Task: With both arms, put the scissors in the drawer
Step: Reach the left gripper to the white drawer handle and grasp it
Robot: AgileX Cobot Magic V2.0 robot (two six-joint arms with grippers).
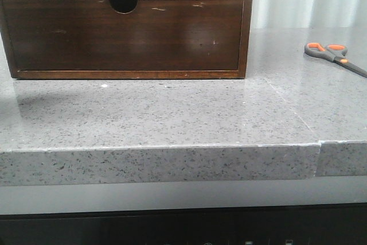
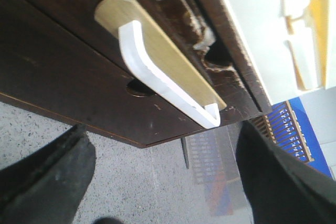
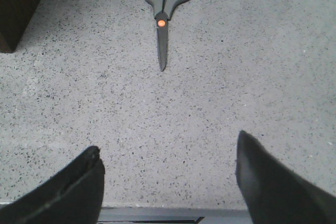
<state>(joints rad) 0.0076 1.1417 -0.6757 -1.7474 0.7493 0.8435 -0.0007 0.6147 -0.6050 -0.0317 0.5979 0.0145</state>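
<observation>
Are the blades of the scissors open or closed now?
Closed. In the right wrist view the scissors lie flat on the grey counter, their dark blades together as one slim point and the two orange-lined loops side by side.

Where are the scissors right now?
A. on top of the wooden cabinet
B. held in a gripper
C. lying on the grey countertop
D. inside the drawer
C: the scissors lie flat on the speckled grey countertop, to the right of the wooden cabinet, with nothing gripping them.
</observation>
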